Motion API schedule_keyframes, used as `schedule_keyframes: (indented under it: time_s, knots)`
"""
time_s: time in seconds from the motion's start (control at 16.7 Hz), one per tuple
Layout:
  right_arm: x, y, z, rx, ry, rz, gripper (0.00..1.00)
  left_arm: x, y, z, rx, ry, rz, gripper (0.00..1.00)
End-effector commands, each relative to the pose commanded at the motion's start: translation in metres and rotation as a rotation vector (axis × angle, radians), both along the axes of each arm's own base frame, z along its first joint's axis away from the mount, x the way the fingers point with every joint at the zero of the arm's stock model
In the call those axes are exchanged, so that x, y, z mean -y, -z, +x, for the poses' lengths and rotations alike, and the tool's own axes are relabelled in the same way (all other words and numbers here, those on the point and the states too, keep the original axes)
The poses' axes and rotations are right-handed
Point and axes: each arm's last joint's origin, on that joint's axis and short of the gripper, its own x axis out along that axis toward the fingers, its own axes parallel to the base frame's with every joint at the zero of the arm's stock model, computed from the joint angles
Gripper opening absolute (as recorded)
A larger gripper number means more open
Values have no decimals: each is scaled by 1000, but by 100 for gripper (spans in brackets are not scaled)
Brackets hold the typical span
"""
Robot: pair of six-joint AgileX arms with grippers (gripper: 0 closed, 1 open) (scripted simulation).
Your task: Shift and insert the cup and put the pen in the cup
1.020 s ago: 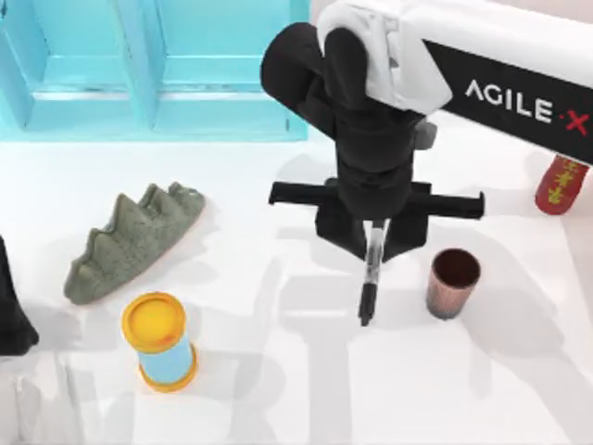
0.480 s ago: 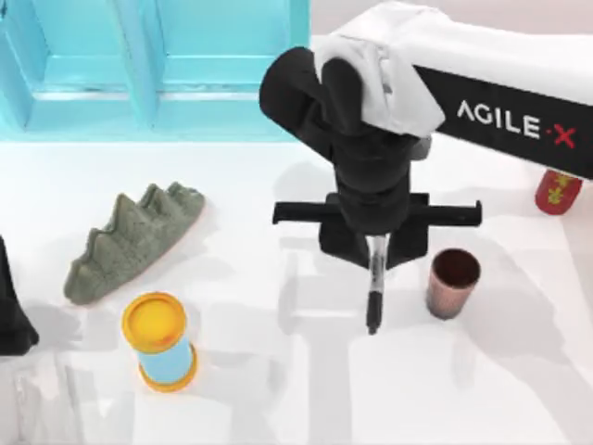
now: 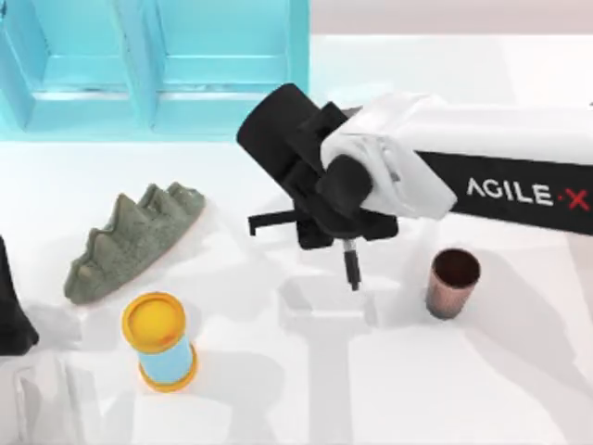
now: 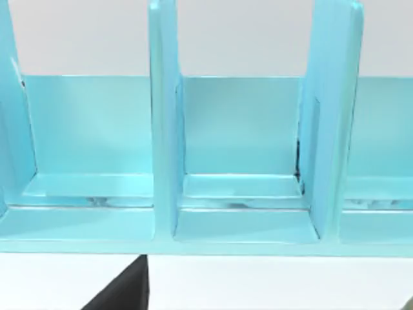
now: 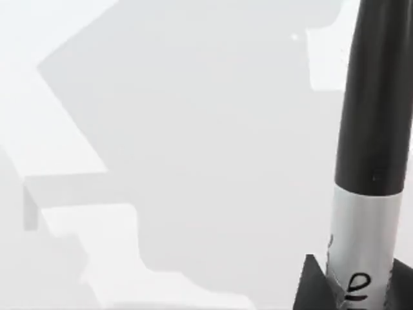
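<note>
The copper-brown cup (image 3: 452, 283) stands upright on the white table at centre right, its dark inside showing. My right gripper (image 3: 345, 234) hangs above the table to the cup's left, shut on the black pen (image 3: 352, 267), whose lower end pokes out below the fingers and points at the table. In the right wrist view the pen (image 5: 371, 129) shows its black cap and white label band, with a dark finger (image 5: 316, 287) on each side of it. The pen is apart from the cup. My left arm (image 3: 11, 315) is parked at the left edge.
A light blue partitioned rack (image 3: 157, 65) lines the far left, also seen as the rack (image 4: 245, 161) in the left wrist view. A green spiky figure (image 3: 134, 239) lies at the left. A yellow-topped blue cylinder (image 3: 159, 341) stands near the front left.
My right arm has risen and swung, carrying the pen up and slightly left, farther from the cup. The pen now looks shorter and steeper. Cup and other objects stayed put.
</note>
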Motion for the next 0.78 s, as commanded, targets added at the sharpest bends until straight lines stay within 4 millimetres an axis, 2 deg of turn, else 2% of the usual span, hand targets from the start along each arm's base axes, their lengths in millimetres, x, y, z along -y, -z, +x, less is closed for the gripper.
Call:
schedule_keyframes:
  time_s: [0.36, 0.54, 0.78]
  knots:
    - [-8, -9, -31, 506, -114, -6, 0, 0, 0, 0, 0, 0, 0, 100]
    - [-4, -16, -54, 726, -93, -16, 0, 0, 0, 0, 0, 0, 0, 100]
    - [10, -27, -90, 941, 2, -18, 0, 0, 0, 0, 0, 0, 0, 100]
